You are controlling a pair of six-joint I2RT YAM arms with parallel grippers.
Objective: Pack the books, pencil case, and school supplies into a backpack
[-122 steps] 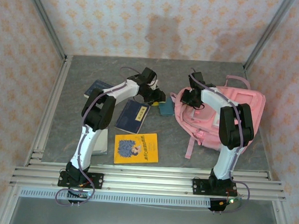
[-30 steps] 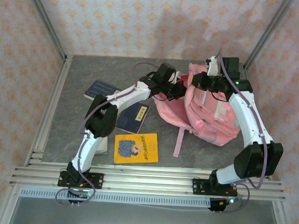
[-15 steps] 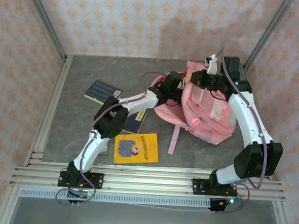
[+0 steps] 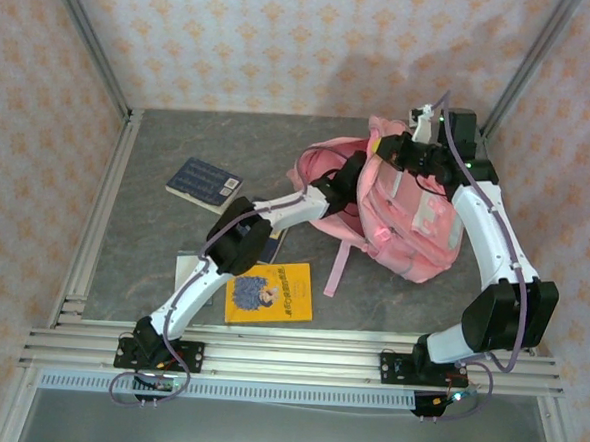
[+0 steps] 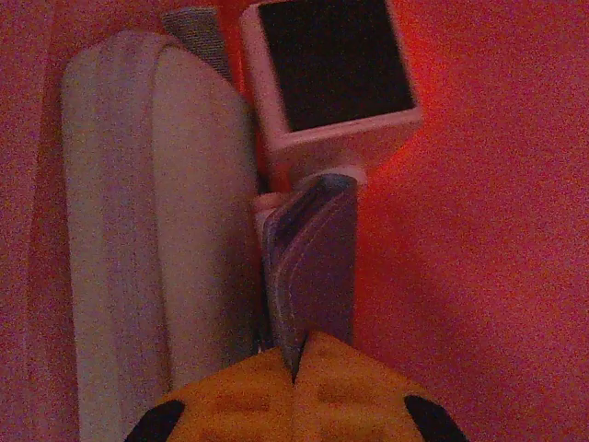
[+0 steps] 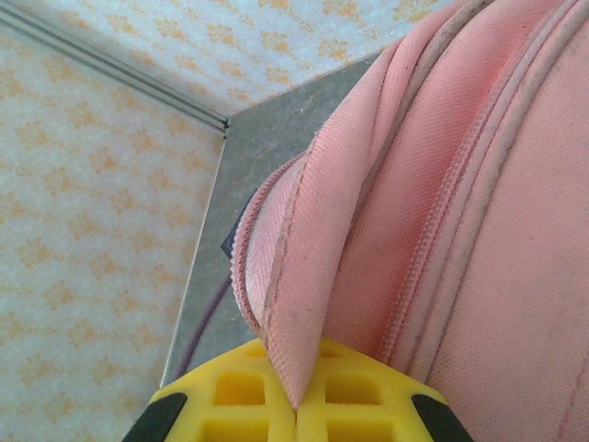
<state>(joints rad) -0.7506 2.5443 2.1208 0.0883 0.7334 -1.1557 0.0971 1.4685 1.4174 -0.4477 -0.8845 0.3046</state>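
A navy book point(image 4: 275, 248) is hiding under the left arm point(image 4: 276, 208). Inside the backpack point(image 4: 420, 219), the left fingers point(image 5: 308, 370) are pinching a thin dark thing point(image 5: 313, 267), hard to name in red light, beside the pencil case point(image 5: 156, 267). The right fingers point(image 6: 315, 391) are pinching the backpack's pink edge.

The pink backpack point(image 4: 414, 238) is sitting propped at upper right, its opening facing left. Inside it (everything glowing reddish) a pale pencil case point(image 5: 156, 258) is lying just beside a slim bar point(image 5: 317, 258), with a pink sharpener point(image 5: 331, 83) above them. A navy book point(image 4: 205, 181) is lying flat at upper left, and a yellow book point(image 4: 269, 291) at lower centre.
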